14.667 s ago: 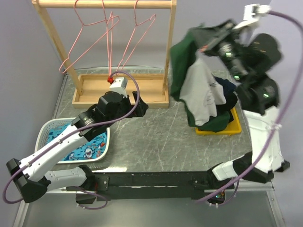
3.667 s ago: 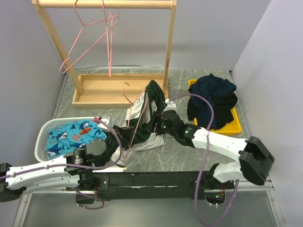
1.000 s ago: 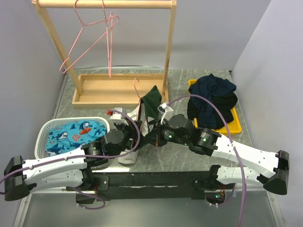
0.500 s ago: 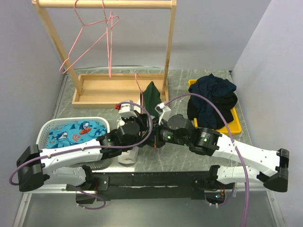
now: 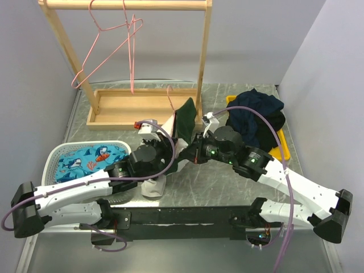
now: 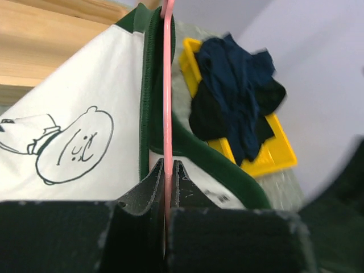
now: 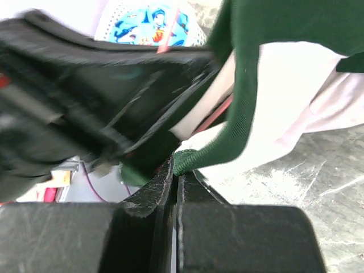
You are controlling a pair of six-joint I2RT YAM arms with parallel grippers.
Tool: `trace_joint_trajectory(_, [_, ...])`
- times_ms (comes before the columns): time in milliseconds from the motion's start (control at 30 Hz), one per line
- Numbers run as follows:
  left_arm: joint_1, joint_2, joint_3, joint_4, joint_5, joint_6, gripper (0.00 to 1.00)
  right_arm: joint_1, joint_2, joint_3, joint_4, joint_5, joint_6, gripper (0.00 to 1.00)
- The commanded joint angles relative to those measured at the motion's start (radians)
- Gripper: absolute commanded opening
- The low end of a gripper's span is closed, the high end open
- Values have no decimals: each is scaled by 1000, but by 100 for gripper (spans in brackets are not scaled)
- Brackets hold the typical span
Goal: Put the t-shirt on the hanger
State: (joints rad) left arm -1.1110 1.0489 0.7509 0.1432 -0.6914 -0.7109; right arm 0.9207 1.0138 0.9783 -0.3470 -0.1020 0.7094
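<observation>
The t-shirt (image 5: 185,118) is lifted off the table between both arms, dark green with a pale panel (image 6: 74,131) that bears a line print. The pink hanger (image 6: 168,85) runs up through its green collar (image 6: 149,91), and the hook (image 5: 169,91) sticks out above the cloth. My left gripper (image 6: 168,166) is shut on the hanger's wire, just below the neck opening. My right gripper (image 7: 176,166) is shut on the green collar edge (image 7: 242,119), right beside the left arm (image 7: 79,108). Most of the hanger is hidden inside the shirt.
A wooden rack (image 5: 202,57) at the back carries two more pink hangers (image 5: 108,40) over its base tray (image 5: 122,108). A white basket (image 5: 54,156) with blue shark-print cloth stands at left. A yellow tray (image 5: 282,149) with a navy-black heap (image 5: 259,111) stands at right.
My right arm has drawn back to the right and pulled the collar with it. The left gripper has shifted slightly left and the hanger slightly right. Both grips are the same.
</observation>
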Motion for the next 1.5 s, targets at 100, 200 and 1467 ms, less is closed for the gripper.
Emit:
trace_joint_trajectory(100, [8, -102, 48, -206, 272, 70, 1, -88, 40, -81, 166, -97, -22, 0])
trace_joint_trajectory(200, [14, -127, 68, -310, 315, 83, 1, -108, 51, -73, 164, -90, -48, 4])
trace_joint_trajectory(1467, [68, -85, 714, -969, 418, 206, 1, -298, 102, -47, 234, 69, -326, 5])
